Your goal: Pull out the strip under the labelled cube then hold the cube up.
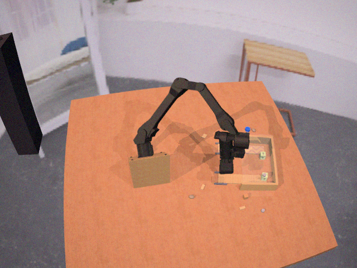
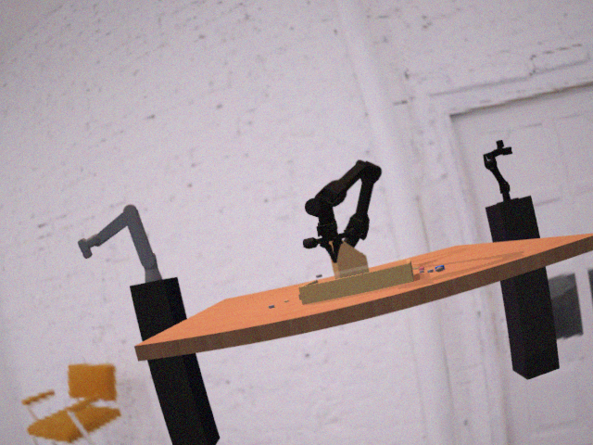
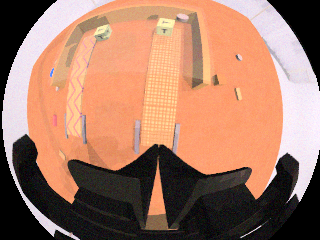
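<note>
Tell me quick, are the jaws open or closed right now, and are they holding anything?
Black parallel-jaw gripper: closed, jaws pressed together at the near end of the orange checked strip; whether the thin strip is pinched cannot be told.
</note>
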Available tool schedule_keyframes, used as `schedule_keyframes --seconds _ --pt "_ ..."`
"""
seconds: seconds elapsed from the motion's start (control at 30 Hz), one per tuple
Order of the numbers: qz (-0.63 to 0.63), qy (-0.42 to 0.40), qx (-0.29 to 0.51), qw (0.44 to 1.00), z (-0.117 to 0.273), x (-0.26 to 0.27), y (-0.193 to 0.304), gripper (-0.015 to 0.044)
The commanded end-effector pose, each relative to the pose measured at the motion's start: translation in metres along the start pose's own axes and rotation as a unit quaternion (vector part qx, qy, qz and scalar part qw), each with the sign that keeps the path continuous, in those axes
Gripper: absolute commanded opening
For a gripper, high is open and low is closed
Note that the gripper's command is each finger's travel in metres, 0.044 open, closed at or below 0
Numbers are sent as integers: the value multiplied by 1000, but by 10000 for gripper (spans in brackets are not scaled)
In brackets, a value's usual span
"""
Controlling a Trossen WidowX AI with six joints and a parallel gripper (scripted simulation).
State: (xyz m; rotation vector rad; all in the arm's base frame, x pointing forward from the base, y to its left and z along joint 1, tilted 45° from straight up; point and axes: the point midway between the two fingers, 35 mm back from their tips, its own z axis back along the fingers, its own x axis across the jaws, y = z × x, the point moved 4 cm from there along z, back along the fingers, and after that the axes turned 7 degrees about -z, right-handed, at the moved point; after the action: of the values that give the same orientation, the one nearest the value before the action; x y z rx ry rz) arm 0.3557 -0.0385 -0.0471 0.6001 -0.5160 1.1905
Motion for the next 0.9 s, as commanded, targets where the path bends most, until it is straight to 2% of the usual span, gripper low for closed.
schedule_keyframes --seconds 0.0,0.87 --pt "-2 10 78 997 -15 -3 -6 0" --pt "-2 10 78 997 -48 -2 -2 0"
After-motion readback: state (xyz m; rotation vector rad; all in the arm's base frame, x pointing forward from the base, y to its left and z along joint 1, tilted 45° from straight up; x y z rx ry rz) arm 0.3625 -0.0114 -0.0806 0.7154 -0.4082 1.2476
